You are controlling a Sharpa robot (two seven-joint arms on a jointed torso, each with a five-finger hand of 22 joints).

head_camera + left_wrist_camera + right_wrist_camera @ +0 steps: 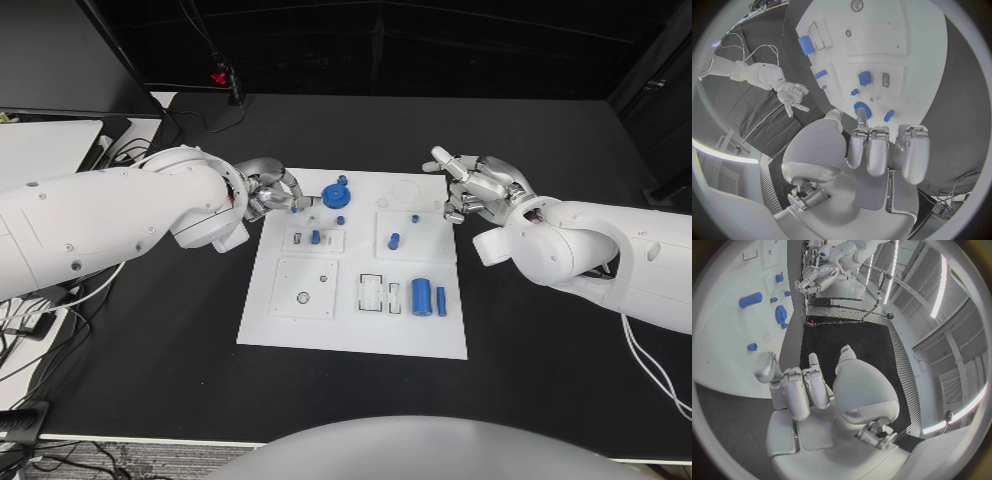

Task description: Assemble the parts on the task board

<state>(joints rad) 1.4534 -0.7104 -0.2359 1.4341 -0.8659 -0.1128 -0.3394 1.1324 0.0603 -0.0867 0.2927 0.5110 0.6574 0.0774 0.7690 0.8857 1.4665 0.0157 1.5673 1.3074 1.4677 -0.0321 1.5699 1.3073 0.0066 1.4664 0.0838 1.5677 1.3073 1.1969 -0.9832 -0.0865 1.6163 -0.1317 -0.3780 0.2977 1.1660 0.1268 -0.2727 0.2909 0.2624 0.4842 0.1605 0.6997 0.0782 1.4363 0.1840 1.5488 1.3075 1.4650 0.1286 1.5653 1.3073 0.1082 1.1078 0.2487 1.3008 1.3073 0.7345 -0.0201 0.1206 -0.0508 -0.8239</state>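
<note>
Both hands poised at the far end of the board, nothing picked up yet.

From the left, I have my left hand at the board's far left corner on the desk, fingers curled with nothing in them as far as I can see, just beside the blue gear. Small blue pegs stand mid-board; the blue cylinder lies nearer me. My right hand hovers at the far right corner, fingers spread and empty. I judge we're between steps; next I need to close on one loose part and seat it. I can read no writing.
</note>
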